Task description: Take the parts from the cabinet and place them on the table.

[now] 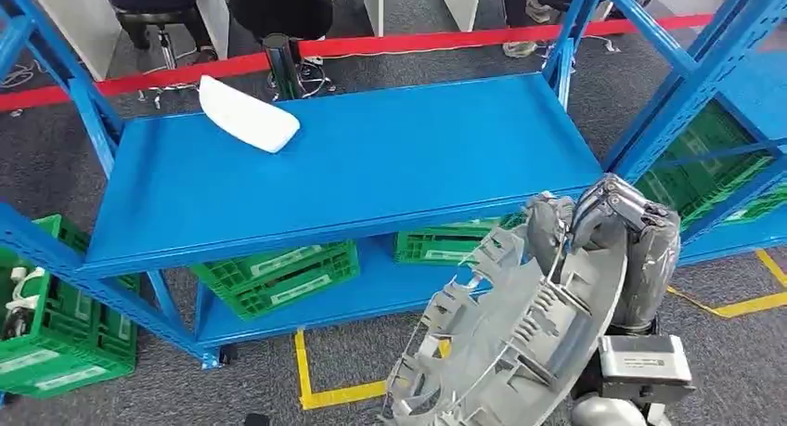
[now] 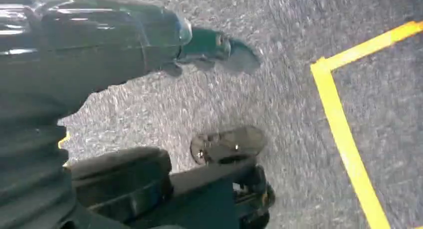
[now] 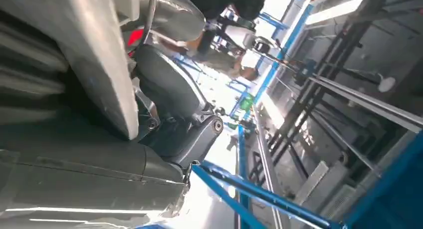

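Grey ribbed plastic fills my right hand [image 1: 608, 226]: my fingers [image 1: 620, 203] are clamped over the rim of a big long part [image 1: 506, 338], a curved panel with tabs along its edge, held tilted in front of the blue shelf [image 1: 371, 157] and clear of it. A second white part [image 1: 249, 115] lies on that shelf toward the far left corner, untouched. My left hand [image 2: 209, 47] hangs over the grey carpet; whether its fingers are loose or curled I cannot tell. I judge this the carrying step: next I must turn toward the table and set the panel down flat.
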You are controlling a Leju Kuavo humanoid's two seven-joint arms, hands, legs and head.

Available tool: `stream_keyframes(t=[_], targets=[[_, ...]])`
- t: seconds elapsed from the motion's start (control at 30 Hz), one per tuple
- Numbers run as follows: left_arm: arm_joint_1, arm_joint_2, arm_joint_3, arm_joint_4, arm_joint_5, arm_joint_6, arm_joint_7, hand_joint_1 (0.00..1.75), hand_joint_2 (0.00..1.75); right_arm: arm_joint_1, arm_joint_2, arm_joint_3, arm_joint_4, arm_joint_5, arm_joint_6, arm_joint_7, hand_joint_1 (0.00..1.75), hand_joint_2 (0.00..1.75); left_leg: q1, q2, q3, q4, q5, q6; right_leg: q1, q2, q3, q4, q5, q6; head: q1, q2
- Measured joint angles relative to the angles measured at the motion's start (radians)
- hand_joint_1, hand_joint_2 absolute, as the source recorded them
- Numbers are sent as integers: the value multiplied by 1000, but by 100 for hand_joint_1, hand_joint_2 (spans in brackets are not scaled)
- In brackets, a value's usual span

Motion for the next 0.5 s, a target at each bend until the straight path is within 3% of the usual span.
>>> stream_keyframes(t=[0.03,0.07,0.1,0.13,0.17,0.2,0.23,0.27,0.3,0.33,0.37,0.4,0.43,0.5], targets=[[0,2,0,1,0,0,0,0,175,-1,0,0,-1,0,0,0,175,175,-1,-1,-10,11,-15,-3,-15,-6,1,-27,10,2,3,0],[1,2,0,1,0,0,0,0,175,-1,1,1,-1,0,2,0,175,175,-1,-2,-18,26,-54,-13,-14,-7,-10,-25,23,2,-3,0],[0,2,0,1,0,0,0,0,175,-1,2,1,-2,1,2,0,175,175,4,-3,-33,74,-114,-19,-16,-7,-25,-24,30,-3,-10,0],[0,2,0,1,-1,0,0,0,175,0,2,2,-2,2,3,2,175,175,10,-2,-51,155,-181,-28,-16,-8,-43,-18,42,-1,-16,0],[0,2,0,1,-2,0,0,0,175,0,2,2,-2,3,3,5,175,175,16,-3,-65,227,-219,-35,-17,-10,-60,-12,50,0,-19,0],[0,2,0,1,-3,0,0,0,175,0,2,2,-2,5,3,5,175,175,19,-2,-69,269,-230,-41,-19,-11,-74,-7,56,3,-21,0],[0,2,0,1,-3,0,0,0,175,0,2,2,-2,7,3,5,175,175,23,-2,-62,287,-218,-45,-20,-12,-88,0,62,5,-24,0],[0,2,0,1,-6,0,0,0,175,0,2,2,-2,10,3,7,175,175,30,-1,-27,262,-162,-53,-26,-14,-116,15,72,13,-29,0],[0,2,0,1,-6,0,1,0,175,0,2,2,-2,10,3,8,175,175,34,-1,17,207,-120,-59,-30,-14,-137,28,77,19,-30,0],[-1,2,0,1,-6,0,1,0,175,0,2,2,-2,11,3,8,175,175,39,0,67,139,-99,-64,-34,-14,-153,41,80,24,-31,0],[-3,2,0,1,-6,-1,1,0,175,0,2,2,-3,11,3,9,175,175,42,-2,112,59,-133,-72,-35,-14,-168,56,84,31,-33,0],[-3,0,0,0,-7,-3,1,0,175,0,1,1,-6,13,3,11,175,175,34,-5,142,11,-149,-66,-34,-12,-180,67,88,38,-40,0],[-4,2,0,0,-8,-3,1,0,175,0,1,1,-10,16,3,13,175,175,33,-7,136,7,-157,-50,-33,-12,-183,68,98,46,-37,0],[-2,2,0,0,-8,-5,2,0,175,0,0,1,-13,21,3,15,175,175,27,-8,125,11,-145,-28,-36,-12,-184,60,117,57,-31,0]])
